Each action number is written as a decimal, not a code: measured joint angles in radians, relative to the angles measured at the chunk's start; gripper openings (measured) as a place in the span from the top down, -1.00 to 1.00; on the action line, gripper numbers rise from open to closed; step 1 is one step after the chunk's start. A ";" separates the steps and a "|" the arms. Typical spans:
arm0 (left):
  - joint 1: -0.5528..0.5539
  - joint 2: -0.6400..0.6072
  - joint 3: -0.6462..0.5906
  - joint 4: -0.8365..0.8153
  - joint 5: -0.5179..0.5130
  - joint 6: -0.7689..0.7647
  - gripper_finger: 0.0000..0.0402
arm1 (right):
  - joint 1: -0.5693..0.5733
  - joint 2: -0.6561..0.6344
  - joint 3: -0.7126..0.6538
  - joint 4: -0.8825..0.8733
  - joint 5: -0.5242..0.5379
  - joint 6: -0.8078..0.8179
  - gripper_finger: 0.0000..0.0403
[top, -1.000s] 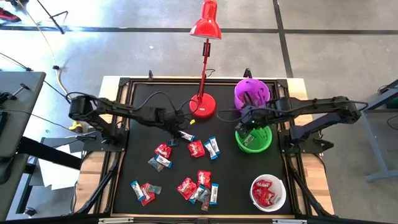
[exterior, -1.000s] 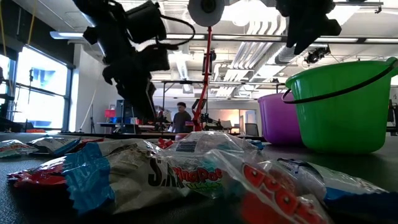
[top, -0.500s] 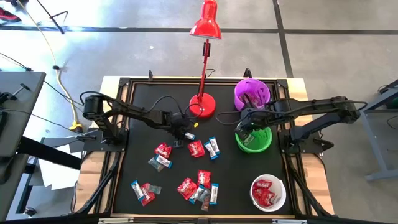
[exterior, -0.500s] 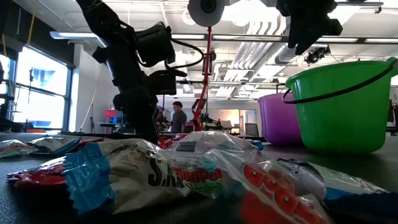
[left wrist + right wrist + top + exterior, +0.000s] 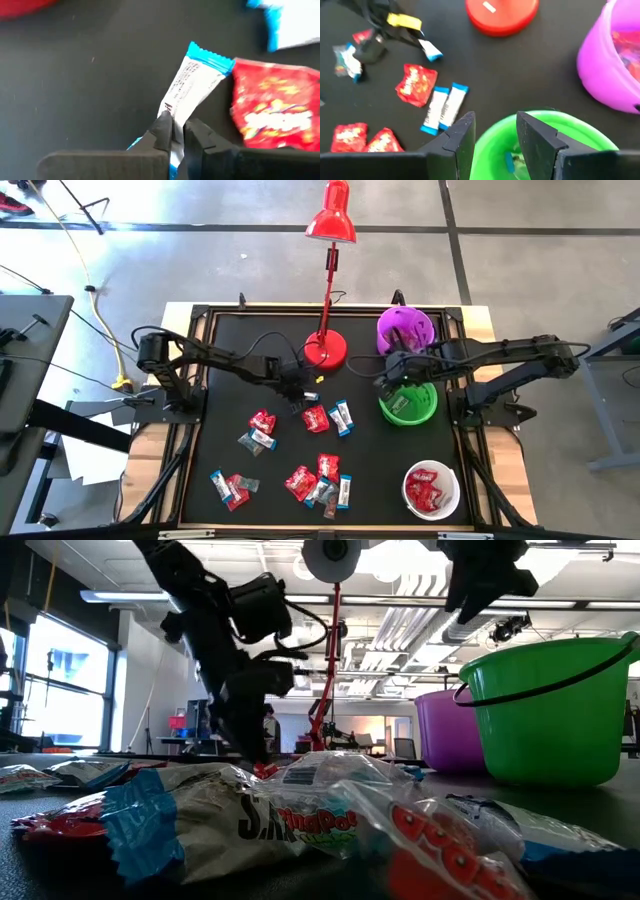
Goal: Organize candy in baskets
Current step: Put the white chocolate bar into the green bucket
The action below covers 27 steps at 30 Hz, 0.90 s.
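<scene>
In the low view, a white candy wrapper (image 5: 290,825) in the lower middle of the frame is showing part of a colorful word that looks like "ThePos". No other words are readable.

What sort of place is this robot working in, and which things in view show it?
Probably a robotics lab or workshop: exposed ceiling ducts and distant workbenches in the low view, a concrete floor with trailing cables around the table.

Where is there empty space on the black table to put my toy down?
Bare mat lies left of the lamp base, and between the candy pile and green basket. The middle is crowded with candy.
</scene>
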 joint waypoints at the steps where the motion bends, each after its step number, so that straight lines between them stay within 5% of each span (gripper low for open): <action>1: 0.000 -0.003 0.021 -0.012 0.000 0.000 0.95 | 0.000 0.000 0.000 0.012 0.000 0.000 0.32; 11: 0.049 -0.074 0.264 -0.121 -0.016 0.054 0.97 | -0.020 0.000 0.000 -0.007 0.003 -0.139 0.32; 19: 0.090 -0.130 0.410 -0.110 -0.196 0.205 0.97 | -0.102 0.000 0.000 0.041 0.293 -0.218 0.32; 27: 0.179 -0.134 0.510 0.028 -0.293 0.195 0.97 | -0.249 0.000 0.000 0.249 0.305 -0.392 0.32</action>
